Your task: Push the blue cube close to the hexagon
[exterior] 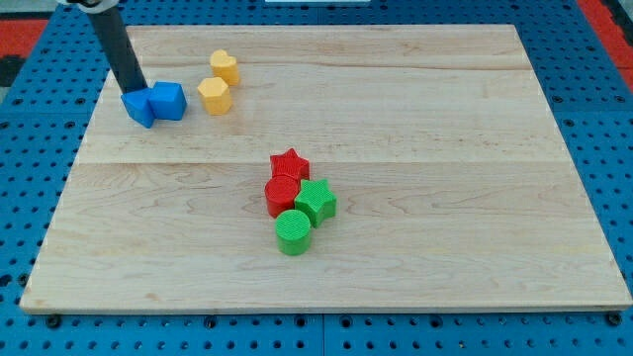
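The blue cube (169, 101) sits near the board's top left. Another blue block (138, 108), shape unclear, touches its left side. The yellow hexagon (214, 96) lies a short gap to the right of the cube. My tip (133, 89) stands at the top left edge of the left blue block, just left of the cube. The rod rises from there to the view's top left.
A yellow heart (225, 66) lies just above the hexagon. Near the middle is a cluster: red star (290, 163), red block (282, 196), green star (316, 201), green cylinder (294, 231). The wooden board (445, 119) rests on a blue pegboard.
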{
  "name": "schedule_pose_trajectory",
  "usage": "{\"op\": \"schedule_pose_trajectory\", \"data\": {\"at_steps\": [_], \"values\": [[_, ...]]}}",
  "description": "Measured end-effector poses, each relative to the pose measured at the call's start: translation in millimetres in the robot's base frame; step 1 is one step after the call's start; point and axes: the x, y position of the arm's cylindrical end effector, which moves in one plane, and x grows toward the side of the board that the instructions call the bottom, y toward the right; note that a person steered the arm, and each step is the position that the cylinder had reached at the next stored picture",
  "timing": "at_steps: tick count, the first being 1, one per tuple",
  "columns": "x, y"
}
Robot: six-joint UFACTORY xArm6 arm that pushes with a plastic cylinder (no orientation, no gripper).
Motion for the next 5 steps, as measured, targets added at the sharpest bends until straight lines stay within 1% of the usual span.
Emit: {"op": "schedule_pose_trajectory", "data": {"at_steps": [2,3,5], "values": [[4.9,7.0],[7.2,92.1],[-54.0,27.9]]}}
